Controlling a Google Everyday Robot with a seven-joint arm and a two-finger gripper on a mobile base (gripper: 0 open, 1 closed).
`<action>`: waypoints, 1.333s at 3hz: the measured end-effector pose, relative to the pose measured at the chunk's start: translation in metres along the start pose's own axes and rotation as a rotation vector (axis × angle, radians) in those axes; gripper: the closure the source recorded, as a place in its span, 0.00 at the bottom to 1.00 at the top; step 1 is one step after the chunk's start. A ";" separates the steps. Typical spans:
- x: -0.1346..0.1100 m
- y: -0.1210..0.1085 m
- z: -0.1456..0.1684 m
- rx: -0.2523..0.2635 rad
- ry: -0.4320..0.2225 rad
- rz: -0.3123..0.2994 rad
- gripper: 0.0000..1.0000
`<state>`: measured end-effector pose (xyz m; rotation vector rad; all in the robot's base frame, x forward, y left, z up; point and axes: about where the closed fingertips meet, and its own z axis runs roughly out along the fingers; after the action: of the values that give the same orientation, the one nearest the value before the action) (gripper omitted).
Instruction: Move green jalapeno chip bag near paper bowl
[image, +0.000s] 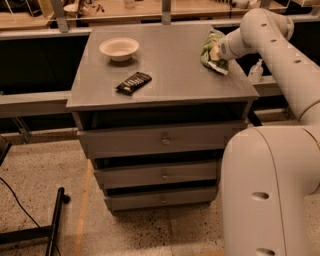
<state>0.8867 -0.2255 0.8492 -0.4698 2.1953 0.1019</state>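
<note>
With the claw (218, 50) closed on the green jalapeno chip bag (212, 54) at the 2 o'clock corner of the desk (170, 75), carry it low toward 10 o'clock, clear of the dark bar (133, 82), and release just beside the paper bowl (119, 48).

The claw (219, 50) is over the right rear part of the table (175, 75), against the green jalapeno chip bag (210, 48), which is just to its left. The paper bowl (119, 48) sits well to the claw's left, near the table's far left corner. The wrapped bar (133, 82) lies left of the claw and nearer the front edge, in front of the bowl.
</note>
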 end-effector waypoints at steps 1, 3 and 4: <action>0.000 0.000 0.000 0.000 0.000 0.000 1.00; 0.000 0.000 0.000 0.000 0.000 0.000 1.00; -0.001 0.000 0.000 0.000 0.000 -0.001 1.00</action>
<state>0.8869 -0.2252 0.8499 -0.4708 2.1947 0.1019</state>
